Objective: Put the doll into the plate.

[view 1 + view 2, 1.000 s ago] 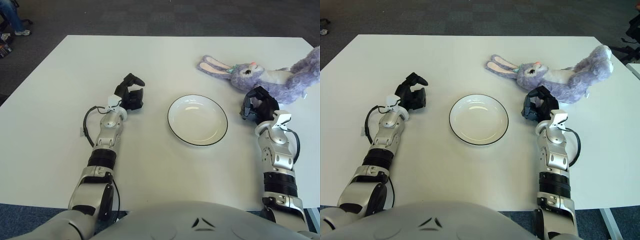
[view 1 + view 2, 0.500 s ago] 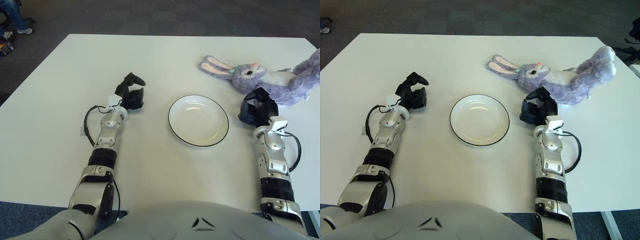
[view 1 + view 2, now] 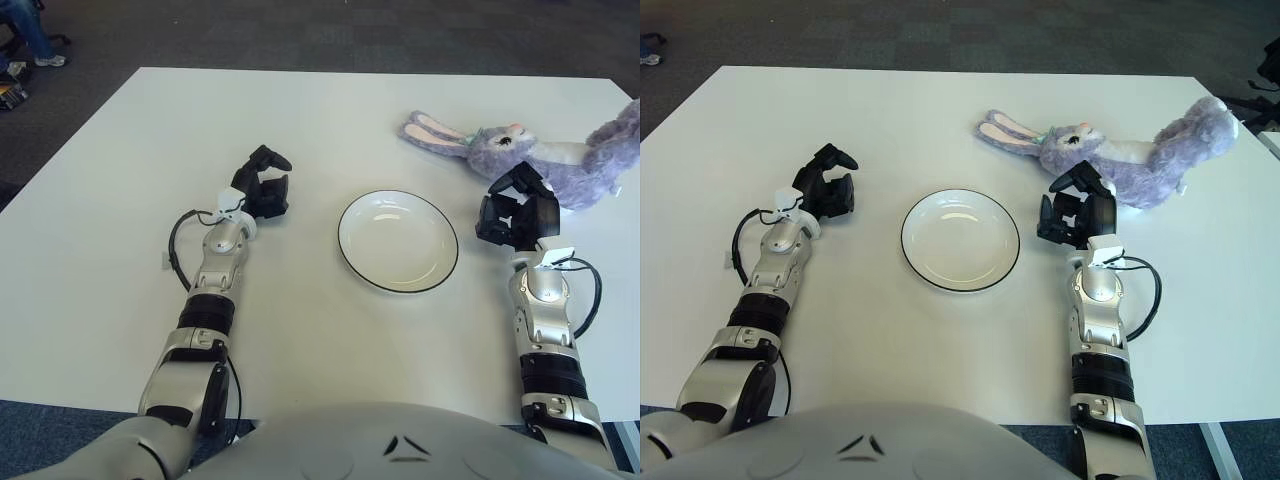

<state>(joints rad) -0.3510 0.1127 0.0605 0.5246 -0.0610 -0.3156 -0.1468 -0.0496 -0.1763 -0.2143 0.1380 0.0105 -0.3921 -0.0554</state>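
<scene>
Doll point(image 3: 1110, 160), a purple plush rabbit, lies on its side on the white table point(image 3: 940, 110), up and to the right of the plate point(image 3: 960, 239), ears toward the plate, not in it. Step in hand: reach, before any grasp. Right hand point(image 3: 1076, 210) shows just in front of the doll's head and chest, fingers curled, holding nothing. Next move, as I judge: advance over the torso, close on the soft body, lift, carry left to the plate. Left hand point(image 3: 826, 190) idle left of the plate, fingers loosely curled, empty. Versus a second ago: right hand has rotated upright; doll and plate unchanged.
</scene>
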